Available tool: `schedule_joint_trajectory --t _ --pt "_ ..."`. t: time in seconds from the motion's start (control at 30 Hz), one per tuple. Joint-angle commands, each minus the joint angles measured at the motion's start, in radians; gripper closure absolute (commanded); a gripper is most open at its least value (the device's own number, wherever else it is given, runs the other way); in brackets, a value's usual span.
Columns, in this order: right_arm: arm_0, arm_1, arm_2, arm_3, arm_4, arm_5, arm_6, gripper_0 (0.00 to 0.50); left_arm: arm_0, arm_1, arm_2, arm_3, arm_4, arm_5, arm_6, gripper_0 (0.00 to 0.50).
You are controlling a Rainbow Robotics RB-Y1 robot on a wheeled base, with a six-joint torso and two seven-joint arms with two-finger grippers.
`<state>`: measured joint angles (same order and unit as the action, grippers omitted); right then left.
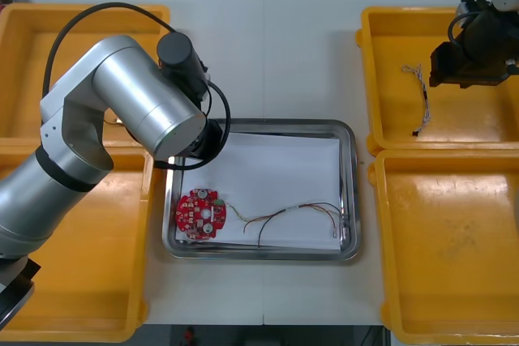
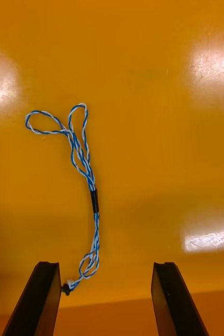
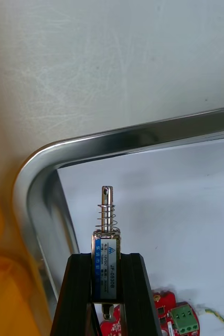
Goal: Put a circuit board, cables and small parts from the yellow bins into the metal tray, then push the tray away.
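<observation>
left gripper: pinching a small metal part by its labelled body; the spring and pin stick out past the fingertips; it hangs over the ten o'clock corner of the metal tray, just inside the rim
small metal part: upright in the grip, above bare white liner; not yet set down, as far as I can judge
metal tray: mid-table between the yellow bins; the circuit board lies at its eight o'clock, a thin cable trails from there towards four o'clock
placing well: come down over the open liner towards the tray's twelve o'clock side, clear of rim and board; let go low, since the round pin end will likely roll or tip if dropped; spread the fingers only once the body is touching or nearly so
risk: the rim curves up just beside the part; a release too near it could leave the part leaning on the edge
right gripper: fingers spread, nothing between them; poised over the far right yellow bin, at the table's two o'clock
blue and white cable: flat on the bin floor; its near end lies just beside one finger, its loops further out
next grasp: centre over the black sleeve first; closing here would likely catch only the tip
</observation>
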<state>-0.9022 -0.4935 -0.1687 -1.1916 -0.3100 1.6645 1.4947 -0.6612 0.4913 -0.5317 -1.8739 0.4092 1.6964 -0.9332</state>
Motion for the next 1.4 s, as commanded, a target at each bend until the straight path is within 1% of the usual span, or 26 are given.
schedule_joint_trajectory --t 0.03,0.2,0.37,0.5,0.53,0.57,0.6,0.63,0.67,0.7,0.97,1.1,1.27,1.3,1.37,1.4 --pt "-0.049 0.020 -0.020 0.046 -0.006 -0.052 -0.065 0.000 0.020 -0.016 -0.045 -0.005 -0.030 -0.060 0.074 0.499" --pt "-0.049 0.032 -0.018 0.109 -0.005 -0.112 -0.085 0.000 0.022 -0.016 -0.079 0.027 -0.049 -0.099 0.093 0.498" --pt "-0.047 0.044 -0.014 0.153 -0.006 -0.169 -0.103 0.000 0.031 -0.016 -0.090 0.048 -0.052 -0.130 0.103 0.496" --pt "-0.047 0.047 0.008 0.188 -0.008 -0.215 -0.116 0.000 0.034 -0.016 -0.097 0.051 -0.052 -0.136 0.111 0.497" --pt "-0.047 0.047 0.011 0.191 -0.009 -0.218 -0.117 0.000 0.034 -0.016 -0.097 0.051 -0.052 -0.135 0.113 0.490" --pt "-0.047 0.047 0.015 0.198 -0.009 -0.221 -0.122 0.000 0.035 -0.016 -0.099 0.051 -0.052 -0.136 0.116 0.375" --pt "-0.047 0.047 0.015 0.202 -0.009 -0.221 -0.123 0.000 0.034 -0.016 -0.100 0.051 -0.052 -0.136 0.119 0.201" --pt "-0.047 0.046 0.017 0.204 -0.009 -0.221 -0.126 0.000 0.034 -0.016 -0.099 0.051 -0.052 -0.136 0.120 0.132" --pt "-0.047 0.047 0.017 0.205 -0.011 -0.221 -0.128 0.000 0.034 -0.016 -0.100 0.050 -0.052 -0.136 0.123 0.026" --pt "-0.047 0.047 0.015 0.208 -0.012 -0.221 -0.129 0.000 0.034 -0.016 -0.100 0.050 -0.052 -0.136 0.128 0.000" --pt "-0.047 0.047 0.021 0.262 -0.024 -0.266 -0.145 0.000 0.034 -0.016 -0.099 0.016 -0.050 -0.126 0.148 0.000" --pt "-0.047 0.046 0.023 0.276 -0.026 -0.264 -0.154 0.000 0.032 -0.007 -0.077 -0.056 -0.044 -0.057 0.152 0.000" --pt "-0.047 0.047 0.034 0.282 -0.035 -0.261 -0.162 0.000 0.015 0.023 -0.022 -0.157 0.022 0.042 0.146 0.000" --pt "-0.046 0.046 0.035 0.282 -0.037 -0.258 -0.162 0.031 0.006 0.032 -0.004 -0.179 0.046 0.066 0.145 0.000" --pt "-0.046 0.047 0.037 0.282 -0.040 -0.253 -0.163 0.167 -0.005 0.047 0.029 -0.209 0.086 0.097 0.142 0.000" --pt "-0.046 0.047 0.037 0.282 -0.043 -0.250 -0.162 0.334 -0.012 0.059 0.056 -0.229 0.117 0.120 0.140 0.000"
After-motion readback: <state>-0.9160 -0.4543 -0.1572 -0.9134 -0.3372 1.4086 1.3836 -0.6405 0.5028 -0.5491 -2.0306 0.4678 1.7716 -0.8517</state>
